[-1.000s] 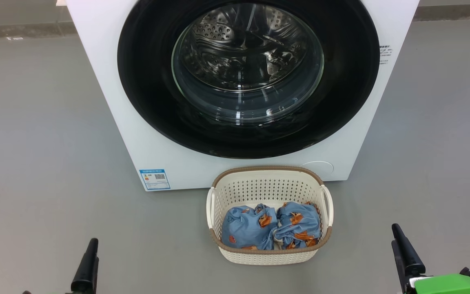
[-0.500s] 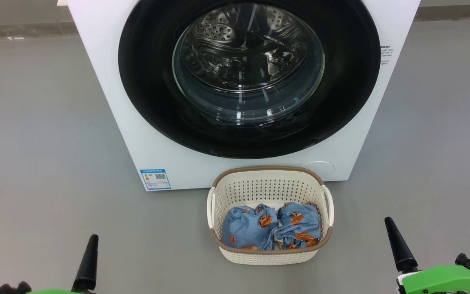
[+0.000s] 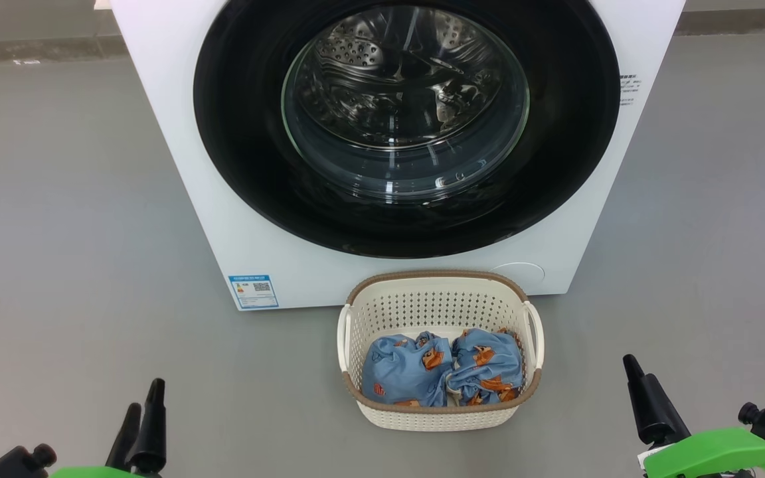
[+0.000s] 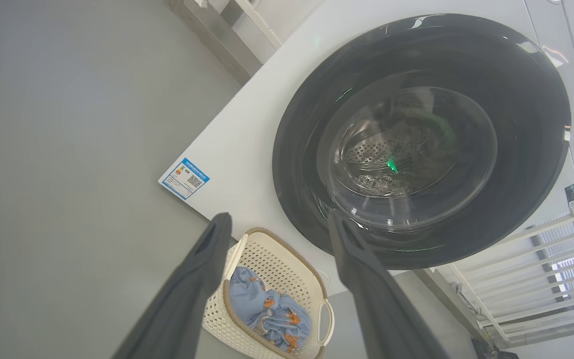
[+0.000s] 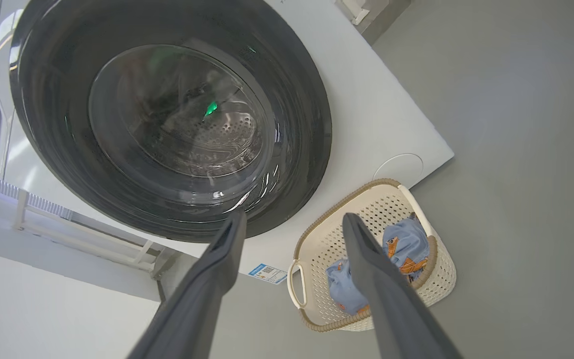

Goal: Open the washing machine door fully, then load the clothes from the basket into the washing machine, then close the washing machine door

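Before shut washing machine door, basket long axis left-right, clothes inside; left fingers, right fingers wide.

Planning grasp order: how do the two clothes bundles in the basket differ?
The left bundle looks smoother, mostly plain blue with few orange prints; the right bundle is more crumpled and shows more orange. The left bundle lies by the left wall of the basket, the right bundle by its right wall. Both are the same printed fabric and touch.

Basket on the floor before the washing machine, clothes in it, door on the machine's front
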`<state>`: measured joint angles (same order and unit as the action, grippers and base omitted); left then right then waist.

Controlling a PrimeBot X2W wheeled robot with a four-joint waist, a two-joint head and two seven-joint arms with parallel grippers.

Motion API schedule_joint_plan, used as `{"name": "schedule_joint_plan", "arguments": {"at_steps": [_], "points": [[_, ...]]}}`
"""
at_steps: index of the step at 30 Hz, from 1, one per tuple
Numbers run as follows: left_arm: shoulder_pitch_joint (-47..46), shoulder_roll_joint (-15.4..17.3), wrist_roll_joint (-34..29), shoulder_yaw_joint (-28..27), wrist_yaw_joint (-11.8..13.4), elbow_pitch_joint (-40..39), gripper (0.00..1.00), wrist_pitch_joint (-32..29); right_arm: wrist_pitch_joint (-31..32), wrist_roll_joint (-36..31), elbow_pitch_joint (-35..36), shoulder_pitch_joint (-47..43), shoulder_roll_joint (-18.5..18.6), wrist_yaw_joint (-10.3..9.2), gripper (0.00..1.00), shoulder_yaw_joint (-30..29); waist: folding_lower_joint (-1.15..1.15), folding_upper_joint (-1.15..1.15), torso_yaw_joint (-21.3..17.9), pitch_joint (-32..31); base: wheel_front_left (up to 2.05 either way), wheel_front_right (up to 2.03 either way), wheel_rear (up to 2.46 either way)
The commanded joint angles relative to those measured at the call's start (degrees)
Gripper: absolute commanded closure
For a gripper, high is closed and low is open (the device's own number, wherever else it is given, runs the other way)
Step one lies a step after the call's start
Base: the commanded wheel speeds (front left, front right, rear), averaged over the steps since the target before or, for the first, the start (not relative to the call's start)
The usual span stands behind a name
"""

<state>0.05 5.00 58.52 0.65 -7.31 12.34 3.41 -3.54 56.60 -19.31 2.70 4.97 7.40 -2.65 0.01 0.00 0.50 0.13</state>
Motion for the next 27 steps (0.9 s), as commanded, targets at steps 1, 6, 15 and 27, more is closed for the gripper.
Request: {"name": "schedule_joint_plan", "arguments": {"at_steps": [1, 6, 15, 27], "points": [[-1.2, 1.5, -2.1, -0.9, -0.1, -1.9, 0.00, 0.8, -0.7, -2.2, 1.3, 2.8, 0.8, 0.04, 0.00, 0.7, 0.00, 0.00, 0.0, 0.0, 0.00, 0.00, 0.00], [-1.1, 1.8, -5.8, -0.8, -0.1, -2.0, 0.00, 1.6, -1.6, -6.4, 1.3, 2.9, 1.1, 0.05, 0.00, 1.2, 0.00, 0.00, -0.1, 0.0, 0.00, 0.00, 0.00], [-1.2, 2.6, -12.3, -0.2, -0.1, -2.1, 0.00, 3.2, -3.1, -13.1, 1.1, 3.1, 1.4, 0.05, 0.00, 2.2, 0.00, 0.00, -0.2, 0.0, 0.00, 0.00, 0.00], [-1.5, 3.5, -20.3, 0.0, -0.1, -2.9, 0.00, 5.2, -5.1, -21.1, 1.4, 3.6, 2.1, 0.06, 0.00, 2.6, 0.00, 0.00, -0.1, 0.3, 0.00, 0.00, 0.00]]}}
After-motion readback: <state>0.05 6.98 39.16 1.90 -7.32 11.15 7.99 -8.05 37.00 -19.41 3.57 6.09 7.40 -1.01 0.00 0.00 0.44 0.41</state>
